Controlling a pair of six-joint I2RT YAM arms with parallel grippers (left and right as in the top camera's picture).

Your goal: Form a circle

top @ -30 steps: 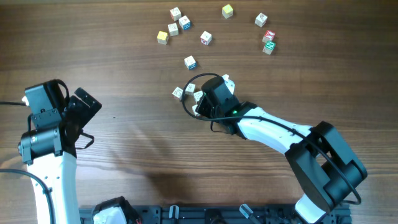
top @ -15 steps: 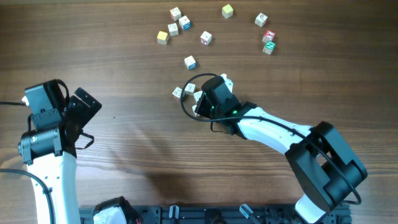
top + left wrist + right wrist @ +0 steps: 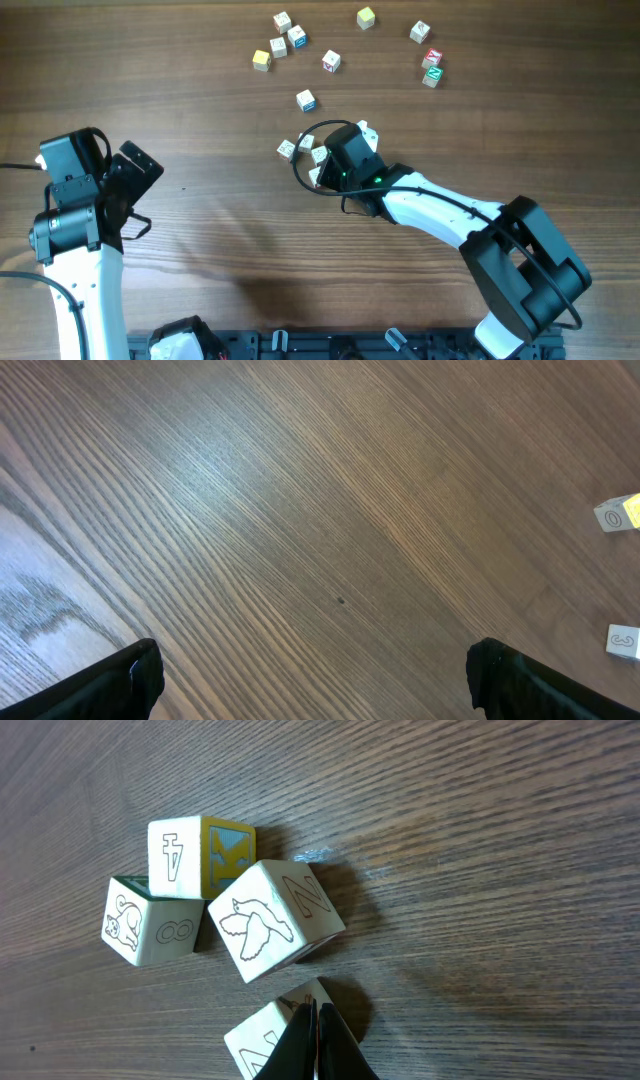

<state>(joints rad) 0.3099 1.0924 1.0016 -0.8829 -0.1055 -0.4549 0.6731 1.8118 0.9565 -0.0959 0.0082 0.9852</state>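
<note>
Near the overhead frame's centre, the circle (image 3: 306,144) huddles loosely under the right gripper (image 3: 310,1012), clenched empty with its tips at one cube (image 3: 255,1045), while the left gripper (image 3: 315,680) gapes wide at lower left.

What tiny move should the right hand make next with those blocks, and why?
Probably nudge the lone cube at the shut right hand toward the three clustered cubes: it sits slightly apart, and a ring needs them close together.

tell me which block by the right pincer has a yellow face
The block marked 4, topmost in the right wrist view; no other block there shows yellow.
</note>
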